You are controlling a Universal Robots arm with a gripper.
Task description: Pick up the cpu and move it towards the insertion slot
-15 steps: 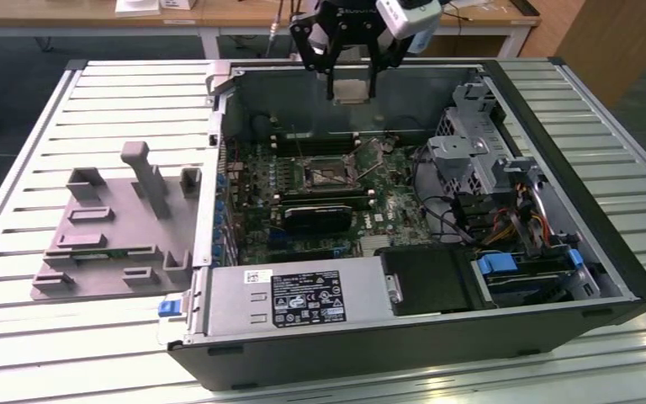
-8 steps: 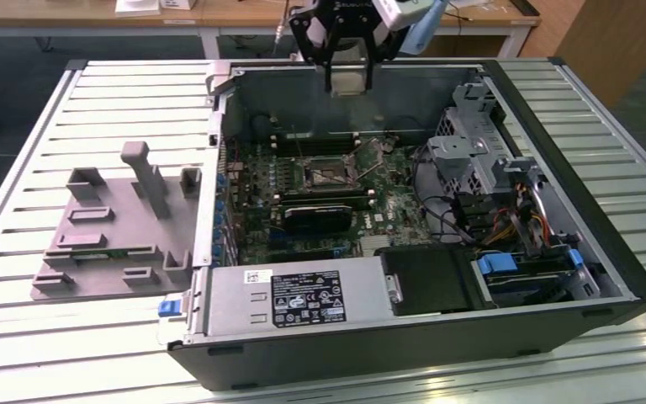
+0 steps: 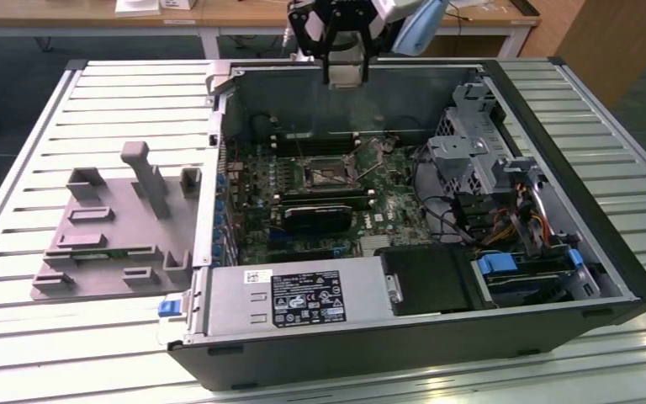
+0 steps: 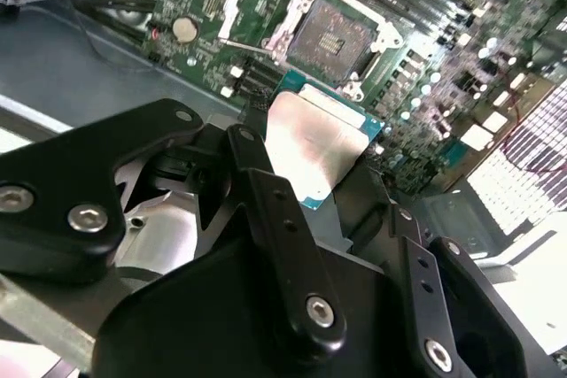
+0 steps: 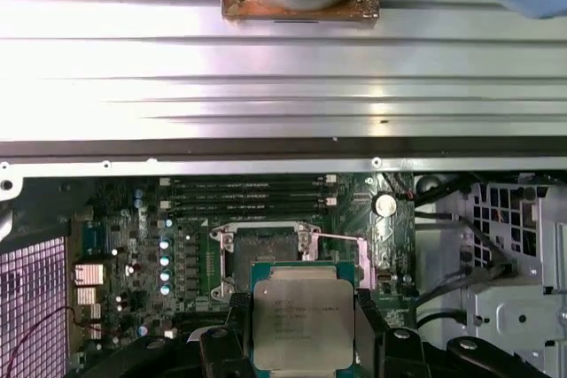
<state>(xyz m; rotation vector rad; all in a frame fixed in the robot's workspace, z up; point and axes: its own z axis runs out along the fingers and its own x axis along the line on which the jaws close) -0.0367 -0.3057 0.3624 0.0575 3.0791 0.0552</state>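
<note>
the gripper (image 5: 304, 335) pinches the cpu (image 5: 303, 323) by its edges, holding it in the air above the motherboard, the open insertion slot (image 5: 266, 254) at its 12 o'clock.

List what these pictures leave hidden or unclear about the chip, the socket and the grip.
- cpu: its lower edge is cut off by the picture's edge in the first wrist view; its underside faces away.
- insertion slot: contacts too small to make out in the second wrist view.
- gripper: the contact with the far edge is hidden behind the chip there.
</note>
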